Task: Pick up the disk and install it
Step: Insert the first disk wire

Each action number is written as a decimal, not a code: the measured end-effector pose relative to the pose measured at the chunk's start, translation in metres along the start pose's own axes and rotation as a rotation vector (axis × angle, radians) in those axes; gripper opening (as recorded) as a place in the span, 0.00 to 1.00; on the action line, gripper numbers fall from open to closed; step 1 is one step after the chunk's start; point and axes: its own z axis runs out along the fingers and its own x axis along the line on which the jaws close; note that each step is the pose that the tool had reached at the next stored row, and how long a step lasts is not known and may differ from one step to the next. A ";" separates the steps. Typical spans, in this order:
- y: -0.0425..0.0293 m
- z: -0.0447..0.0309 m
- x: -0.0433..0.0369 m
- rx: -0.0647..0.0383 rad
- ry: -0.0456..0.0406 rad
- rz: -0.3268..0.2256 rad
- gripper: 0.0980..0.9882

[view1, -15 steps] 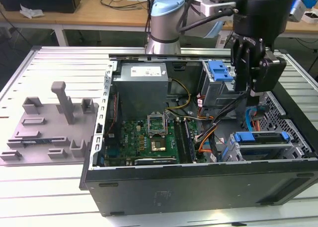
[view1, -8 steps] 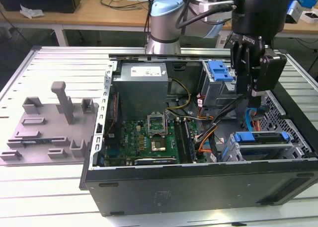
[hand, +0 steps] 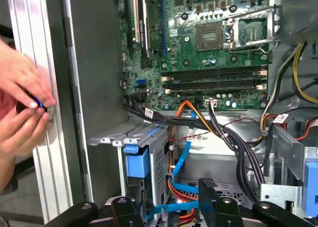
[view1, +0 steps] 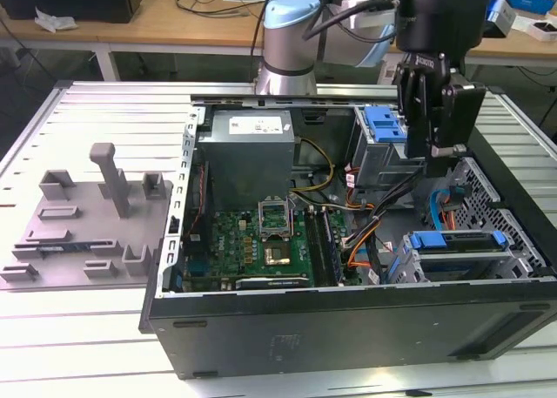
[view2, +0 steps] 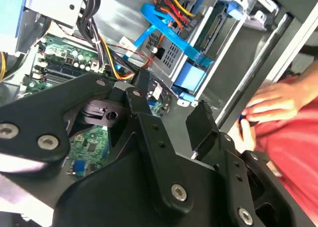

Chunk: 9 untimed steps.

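Where the disk (view1: 457, 241) lies flat in the drive cage (view1: 452, 266) at the case's (view1: 348, 328) corner, exterior view's right, its long axis runs across that view; cables (view1: 439, 211) crowd beside it, and the empty pincer (view1: 435, 145) hangs above, jaws apart.

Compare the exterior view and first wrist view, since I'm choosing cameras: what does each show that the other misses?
The exterior view adds the gray fixture on the table beside the computer case and the arm's base. The first wrist view adds a person's hands outside that case. Both share the motherboard, the cables and the open end effector.
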 end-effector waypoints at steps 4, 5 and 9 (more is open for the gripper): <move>-0.0002 0.0015 -0.0021 -0.006 0.0085 0.020 0.54; -0.0009 0.0015 -0.0031 -0.003 0.0193 0.013 0.54; -0.0106 0.0010 -0.0092 -0.001 0.0517 0.010 0.54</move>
